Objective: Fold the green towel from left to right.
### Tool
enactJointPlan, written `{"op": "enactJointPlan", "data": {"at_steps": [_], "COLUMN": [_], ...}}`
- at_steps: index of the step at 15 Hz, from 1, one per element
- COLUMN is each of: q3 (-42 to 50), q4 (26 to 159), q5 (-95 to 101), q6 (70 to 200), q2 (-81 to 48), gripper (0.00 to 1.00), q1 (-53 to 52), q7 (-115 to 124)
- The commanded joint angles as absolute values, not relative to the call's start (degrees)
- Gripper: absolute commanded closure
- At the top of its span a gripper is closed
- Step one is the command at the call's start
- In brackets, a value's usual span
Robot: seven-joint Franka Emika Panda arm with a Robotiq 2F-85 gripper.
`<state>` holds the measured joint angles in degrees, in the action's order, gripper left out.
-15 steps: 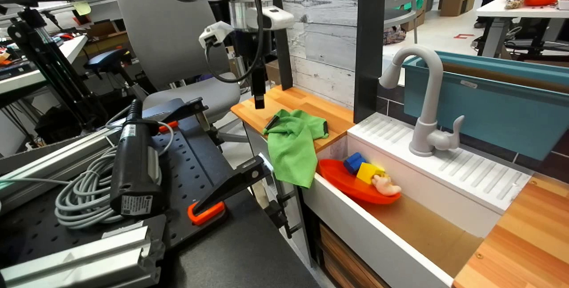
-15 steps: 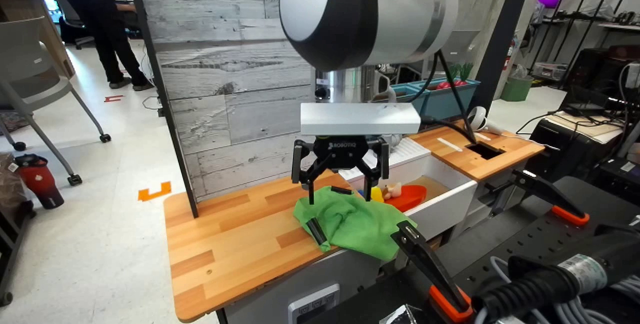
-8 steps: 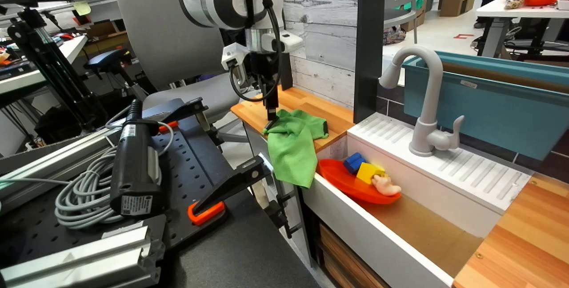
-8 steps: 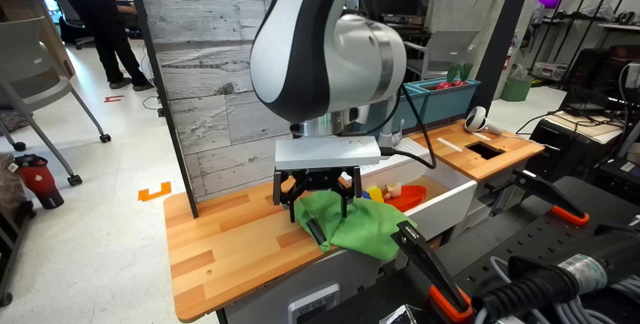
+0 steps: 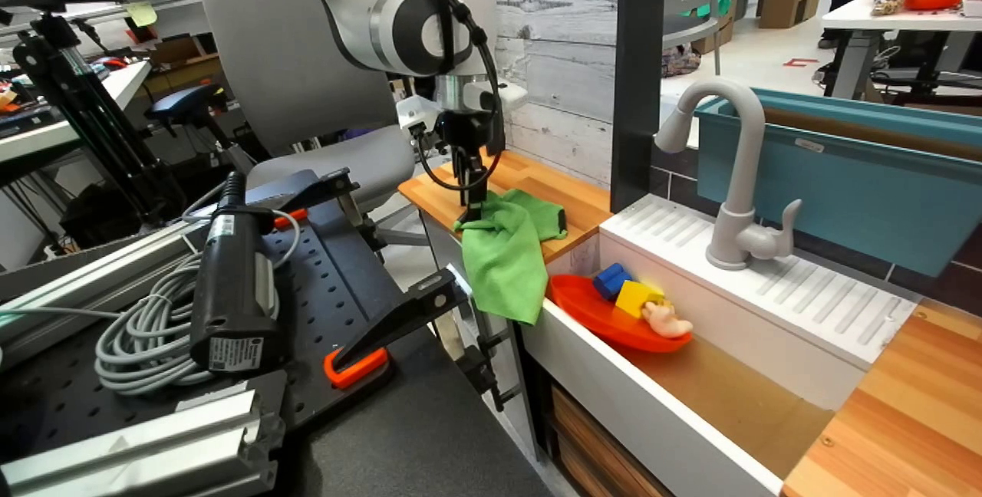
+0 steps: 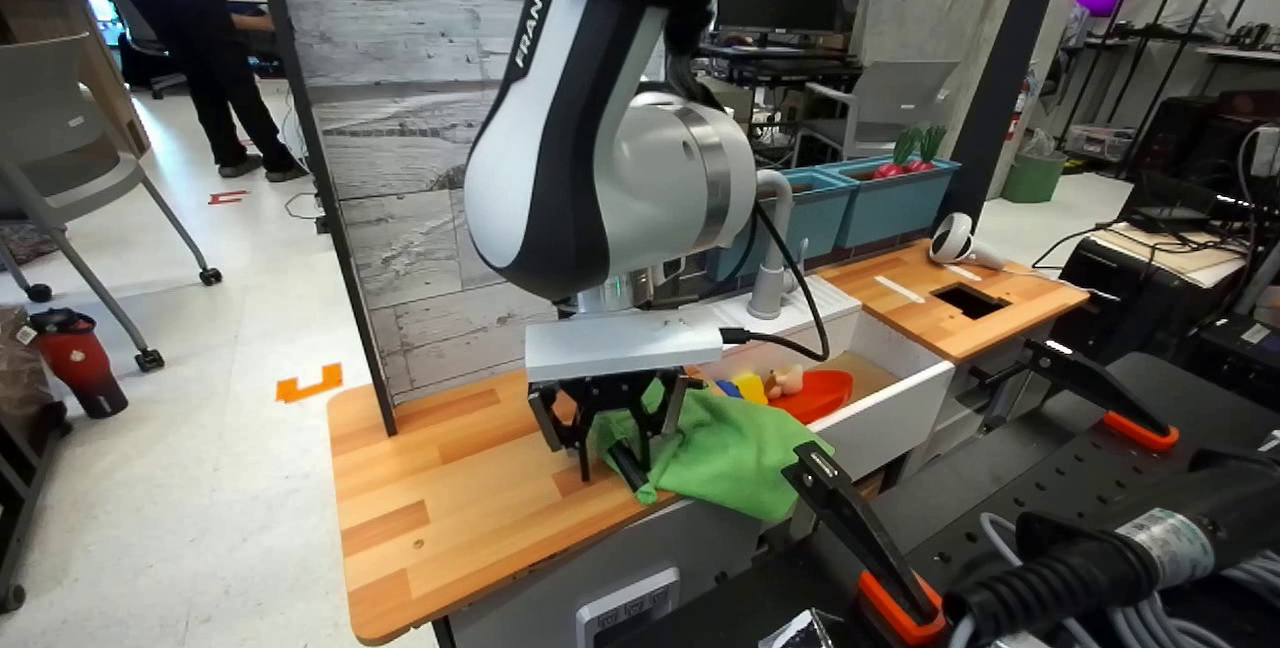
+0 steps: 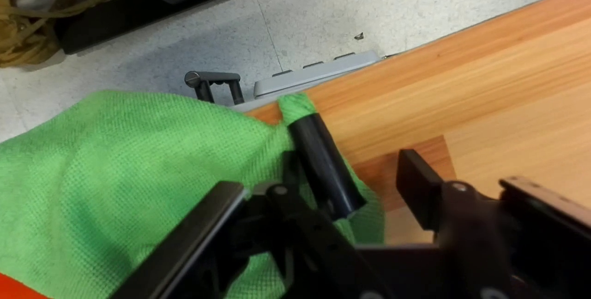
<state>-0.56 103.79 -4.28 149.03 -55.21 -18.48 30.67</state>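
Workshop interior; wooden bench (image 6: 470, 498) with a grey plank panel (image 6: 420, 238) along its far edge. Contents, left to right.

Gripper (image 6: 614, 468), one: low, inside the near edge, well right of the near-left corner, pointing down, its two fingers (image 7: 418, 179) apart. One finger stands over wood, the other over the cloth; in the wrist view a black sleeve (image 7: 325, 165) lies between them, just beside the cloth-side finger.

Green towel (image 6: 745, 448), one: beneath the gripper and to its right, rumpled at the near-right corner and hanging over the near edge. Black sleeves on it, two; the second sleeve (image 5: 562, 220) is nearer the far edge.

White sink (image 6: 890, 423), one: at the bench's right edge. Within, one red dish (image 5: 587, 320) holding one blue block (image 5: 611, 281), one yellow block (image 5: 637, 297) and one pale figure (image 5: 664, 320).

Faucet (image 6: 770, 273), one: at the sink's far side.

Teal planters (image 6: 895, 208), two: behind the sink; the right-hand one with two red, green-topped pieces (image 6: 888, 171).

Black clamps (image 6: 868, 536), two: right of the near-right corner.
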Motion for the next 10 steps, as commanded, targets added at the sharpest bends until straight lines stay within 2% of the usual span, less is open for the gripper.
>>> {"op": "enactJointPlan", "data": {"at_steps": [1, 3, 5, 10], "q3": [0.1, -0.4, -0.5, -1.1], "q4": [99.5, 99.0, 99.6, 103.3], "q5": [-4.5, -4.6, -4.6, -4.4], "q6": [144.6, 142.5, 142.4, 145.2], "q2": [-57.2, -56.5, -55.2, -49.9], "gripper": [0.73, 0.88, 1.0, 0.99], "q1": [-19.1, -19.0, -19.2, -20.9], "q7": [29.2, 28.9, 28.8, 29.5]}}
